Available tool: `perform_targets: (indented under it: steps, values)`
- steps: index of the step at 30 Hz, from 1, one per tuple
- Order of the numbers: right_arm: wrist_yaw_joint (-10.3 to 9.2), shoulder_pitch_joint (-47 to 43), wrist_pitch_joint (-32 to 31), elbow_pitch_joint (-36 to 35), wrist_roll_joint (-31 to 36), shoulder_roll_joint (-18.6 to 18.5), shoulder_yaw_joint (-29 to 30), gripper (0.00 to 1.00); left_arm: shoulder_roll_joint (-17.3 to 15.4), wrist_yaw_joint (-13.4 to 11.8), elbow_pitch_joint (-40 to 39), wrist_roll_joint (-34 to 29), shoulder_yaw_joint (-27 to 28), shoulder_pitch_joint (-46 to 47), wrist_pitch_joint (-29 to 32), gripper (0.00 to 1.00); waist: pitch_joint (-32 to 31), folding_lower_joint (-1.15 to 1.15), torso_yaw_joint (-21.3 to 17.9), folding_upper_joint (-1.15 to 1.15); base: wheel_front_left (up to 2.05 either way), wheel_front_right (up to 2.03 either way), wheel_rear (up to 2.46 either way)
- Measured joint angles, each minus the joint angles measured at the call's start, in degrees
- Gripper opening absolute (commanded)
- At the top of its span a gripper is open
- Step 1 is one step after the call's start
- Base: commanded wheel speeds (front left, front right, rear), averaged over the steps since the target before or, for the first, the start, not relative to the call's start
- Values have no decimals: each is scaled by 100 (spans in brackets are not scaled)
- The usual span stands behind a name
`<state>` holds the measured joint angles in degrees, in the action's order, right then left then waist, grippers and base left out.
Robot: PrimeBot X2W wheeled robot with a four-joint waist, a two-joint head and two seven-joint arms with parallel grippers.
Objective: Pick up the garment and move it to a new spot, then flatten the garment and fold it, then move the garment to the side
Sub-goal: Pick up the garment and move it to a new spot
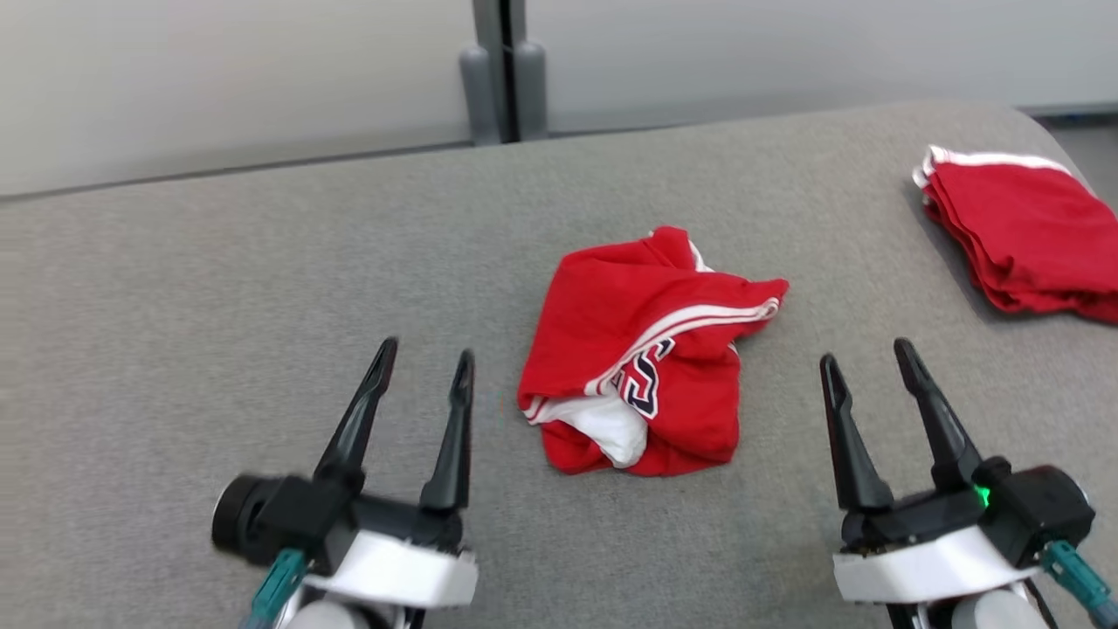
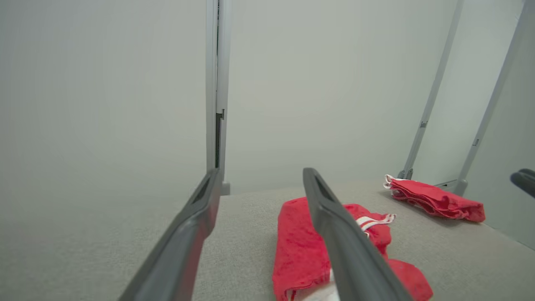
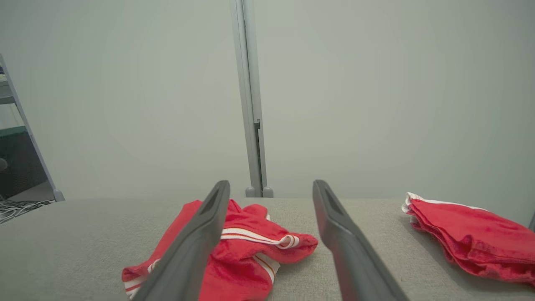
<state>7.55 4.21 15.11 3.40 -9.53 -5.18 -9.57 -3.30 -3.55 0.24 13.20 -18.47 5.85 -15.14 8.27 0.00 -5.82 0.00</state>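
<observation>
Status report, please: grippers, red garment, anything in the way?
Left gripper, right gripper open, empty. Crumpled red garment with white stripes lies between them on grey fabric surface. Folded red cloth pile far right, apart.

Garment (image 1: 642,349) print (image 1: 645,384): navy letters folded over, unreadable.
Garment's near end, left wrist view: cut by bottom edge, partly behind a finger (image 2: 347,246) of the left gripper (image 2: 260,180).
Folded red pile (image 1: 1031,231): right side cut off.
Dark shape (image 2: 524,182): cut at right edge, unidentifiable.
</observation>
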Motion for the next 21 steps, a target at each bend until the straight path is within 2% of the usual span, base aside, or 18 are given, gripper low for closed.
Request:
perform_targets:
  steps: [5, 8, 12, 17, 21]
  values:
    - [-1, -467, 0, 7, 2, -33, 73, 100, 27, 105, -285, -315, 482, -829, 1, 100, -427, 0, 290, 0, 0, 0, 0]
    - [-1, -716, 0, 0, 21, -29, 91, 100, 33, 129, -302, -740, 554, -1187, 1, 100, -645, 0, 468, 0, 0, 0, 0]
    - [-1, -899, 0, 0, 69, -10, 69, 100, 43, -25, -212, -1020, 626, -1493, 1, 100, -881, 0, 651, 0, 0, 0, 0]
    - [0, -1067, 0, 58, 96, 3, -34, 100, 44, -316, -68, -976, 732, -1749, 1, 100, -1126, 0, 747, 0, 0, 0, 0]
    - [0, -1134, 0, 83, 94, 12, -94, 100, 44, -404, -34, -892, 756, -1804, 1, 100, -1269, 0, 770, 0, 0, 0, 0]
